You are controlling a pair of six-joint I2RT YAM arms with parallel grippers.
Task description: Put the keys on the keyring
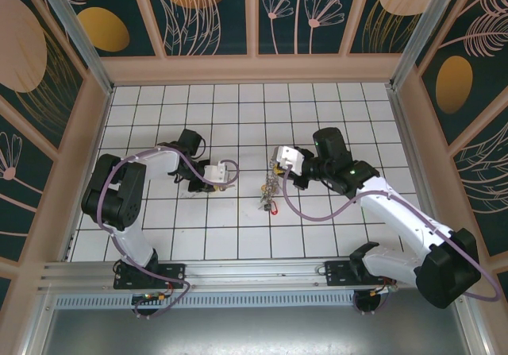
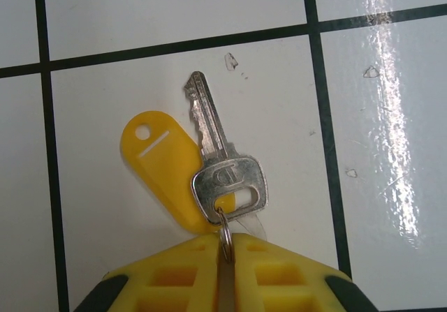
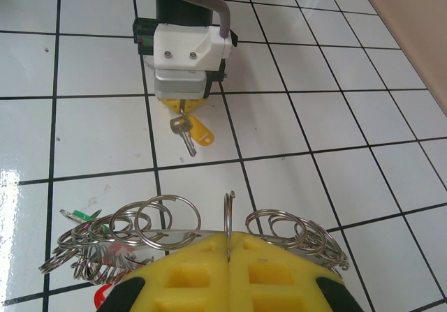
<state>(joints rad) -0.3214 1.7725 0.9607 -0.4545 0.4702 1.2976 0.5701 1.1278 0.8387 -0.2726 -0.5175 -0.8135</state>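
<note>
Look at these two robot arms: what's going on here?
The left arm's yellow fingers are slightly open around a small split ring carrying a silver metal key and a yellow plastic tag, lying on the white tiled table. The right arm's yellow fingers grip the large thin keyring, crowded with small steel rings. The two are apart, so this key is not yet on.
</note>
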